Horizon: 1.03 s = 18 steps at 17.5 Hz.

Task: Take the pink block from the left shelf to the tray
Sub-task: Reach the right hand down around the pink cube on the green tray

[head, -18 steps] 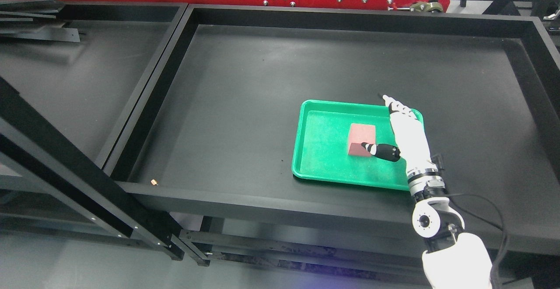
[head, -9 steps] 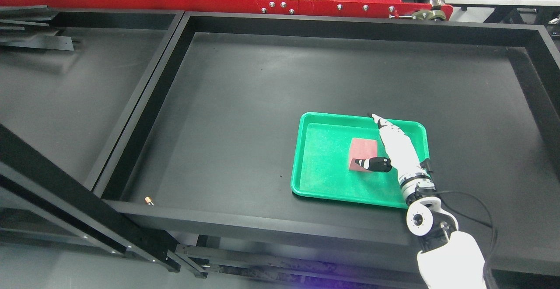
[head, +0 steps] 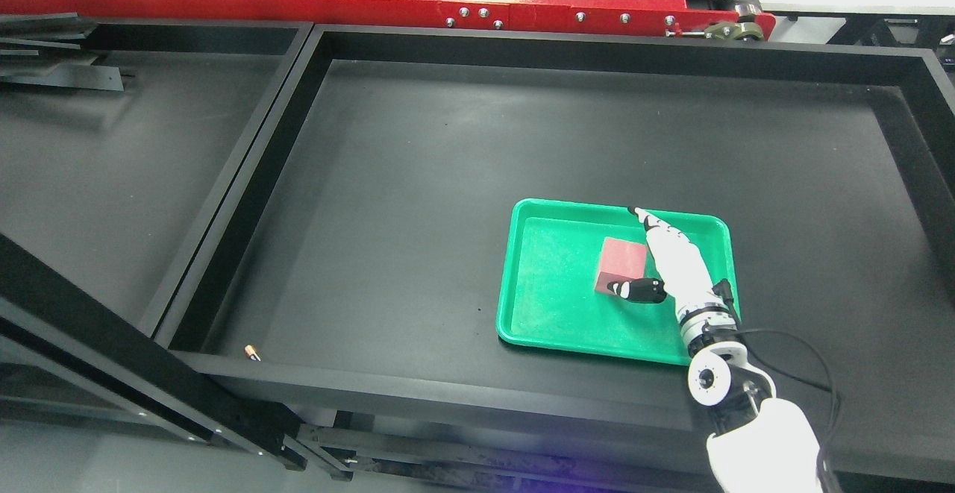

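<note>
Nearest the camera, the right arm comes up from the lower right corner, and its right hand (head: 666, 265) lies over the right part of the green tray (head: 552, 329). Its fingers (head: 675, 250) are stretched straight toward the tray's far rim, open and grasping nothing; the dark thumb (head: 638, 289) points left and sits against the near right corner of the pink block (head: 623, 262). Compared with a second ago the hand has come down and tilted further left, its fingertips now inside the far rim instead of past it, though the whole view has also shifted, so part of that is the camera. The block rests flat on the tray floor, right of its middle, as it did before.

That reads as an approach to grasp: the block is in the tray and the open hand is lowering toward it, so what comes next is likely closing the hand around the block.

The tray stands on a wide black bench (head: 418, 180) with raised edges; a small brass-coloured bit (head: 252, 350) lies in its near left corner. A second black compartment (head: 112, 157) adjoins on the left. Behind both runs a red beam (head: 373, 1) with bolts. The left arm is not visible.
</note>
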Tool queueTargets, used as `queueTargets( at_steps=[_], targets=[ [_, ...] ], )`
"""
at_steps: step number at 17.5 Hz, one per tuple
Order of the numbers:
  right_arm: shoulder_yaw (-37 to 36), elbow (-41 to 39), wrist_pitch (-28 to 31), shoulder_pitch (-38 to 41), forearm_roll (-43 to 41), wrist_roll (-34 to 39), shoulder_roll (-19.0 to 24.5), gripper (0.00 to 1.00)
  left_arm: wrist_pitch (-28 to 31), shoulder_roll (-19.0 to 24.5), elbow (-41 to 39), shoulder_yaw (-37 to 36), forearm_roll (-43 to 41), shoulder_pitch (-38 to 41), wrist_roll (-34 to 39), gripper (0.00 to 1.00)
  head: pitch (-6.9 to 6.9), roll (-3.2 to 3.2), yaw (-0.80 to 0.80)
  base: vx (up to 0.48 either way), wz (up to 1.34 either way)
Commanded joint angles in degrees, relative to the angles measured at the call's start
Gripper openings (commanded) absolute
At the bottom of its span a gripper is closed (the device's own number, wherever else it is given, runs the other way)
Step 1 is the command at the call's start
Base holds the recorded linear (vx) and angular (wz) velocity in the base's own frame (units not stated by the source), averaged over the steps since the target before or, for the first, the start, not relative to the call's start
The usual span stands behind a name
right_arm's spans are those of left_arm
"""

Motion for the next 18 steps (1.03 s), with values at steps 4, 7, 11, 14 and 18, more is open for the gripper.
queueTargets(
  at_steps=[4,7,11,14,18],
  targets=[
    [2.3,1.8,0.0,0.4,0.1,0.6,-1.0,0.99,0.0,1.0,-1.0,0.0,0.0,1.1,0.0,1.00,0.00,0.00,0.00,0.000,0.00],
    [2.9,2.9,0.0,0.3,0.1,0.6,-1.0,0.99,0.0,1.0,-1.0,0.0,0.0,1.1,0.0,1.00,0.00,0.00,0.00,0.000,0.00],
    [2.9,3.7,0.0,0.1,0.1,0.7,-1.0,0.83,0.0,1.0,-1.0,0.0,0.0,1.1,0.0,1.00,0.00,0.00,0.00,0.000,0.00],
    [2.8,3.8,0.1,0.0,0.1,0.6,-1.0,0.56,0.0,1.0,-1.0,0.0,0.0,1.1,0.0,1.00,0.00,0.00,0.00,0.000,0.00],
    [2.3,3.8,-0.4,-0.2,0.0,-0.2,-1.0,0.21,0.0,1.0,-1.0,0.0,0.0,1.1,0.0,1.00,0.00,0.00,0.00,0.000,0.00]
  ],
)
